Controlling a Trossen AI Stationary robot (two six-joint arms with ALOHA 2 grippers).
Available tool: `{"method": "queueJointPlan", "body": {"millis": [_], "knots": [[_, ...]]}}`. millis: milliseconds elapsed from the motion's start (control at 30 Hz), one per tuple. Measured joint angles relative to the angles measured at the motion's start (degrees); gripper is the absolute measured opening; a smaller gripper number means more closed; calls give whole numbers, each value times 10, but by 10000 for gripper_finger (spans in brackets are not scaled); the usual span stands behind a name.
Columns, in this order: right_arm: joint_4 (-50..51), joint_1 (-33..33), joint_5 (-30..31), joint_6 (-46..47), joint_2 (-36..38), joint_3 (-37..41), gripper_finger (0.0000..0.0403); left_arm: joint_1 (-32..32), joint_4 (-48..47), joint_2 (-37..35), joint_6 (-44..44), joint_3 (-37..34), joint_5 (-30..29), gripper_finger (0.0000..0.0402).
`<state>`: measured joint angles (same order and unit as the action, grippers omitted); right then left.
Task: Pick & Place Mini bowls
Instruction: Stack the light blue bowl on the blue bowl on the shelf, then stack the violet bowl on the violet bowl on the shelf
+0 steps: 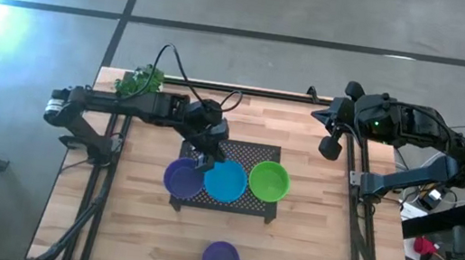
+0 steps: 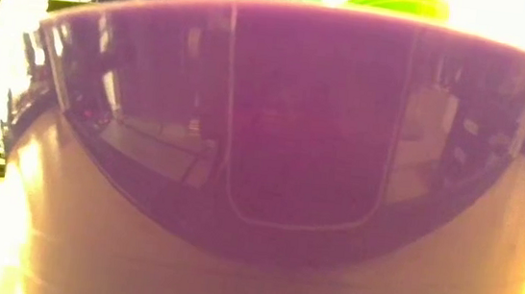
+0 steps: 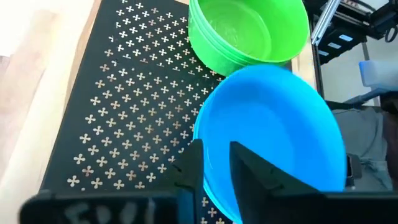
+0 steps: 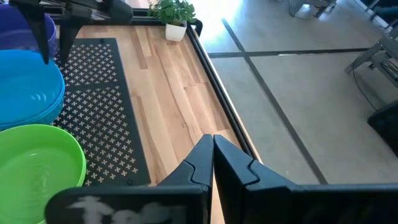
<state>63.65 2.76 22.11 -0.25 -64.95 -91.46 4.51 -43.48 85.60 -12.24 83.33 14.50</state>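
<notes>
Three stacks of mini bowls sit in a row on a black mesh stand (image 1: 244, 206): purple (image 1: 182, 178), blue (image 1: 225, 181) and lime green (image 1: 269, 181). Another purple bowl (image 1: 221, 259) stands on the wood near the table's front edge and fills the low view (image 2: 262, 147). My left gripper (image 3: 216, 152) is open and slants down over the blue stack's (image 3: 273, 130) left rim. One finger is outside the rim and one inside. My right gripper (image 4: 212, 140) is shut and raised at the table's far right (image 1: 330, 146), away from the bowls.
A small leafy plant (image 1: 139, 80) stands at the far left corner. Bare wood lies right of the stand and along the front on both sides of the near purple bowl. A metal frame rail (image 4: 217, 81) runs along the table's edge.
</notes>
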Motion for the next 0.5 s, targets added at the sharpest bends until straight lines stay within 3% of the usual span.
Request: {"method": "queueJointPlan", "body": {"millis": [500], "knots": [[0,0,0,1,0,0,8,-20,-9,-2,49,56,-4,87]]}}
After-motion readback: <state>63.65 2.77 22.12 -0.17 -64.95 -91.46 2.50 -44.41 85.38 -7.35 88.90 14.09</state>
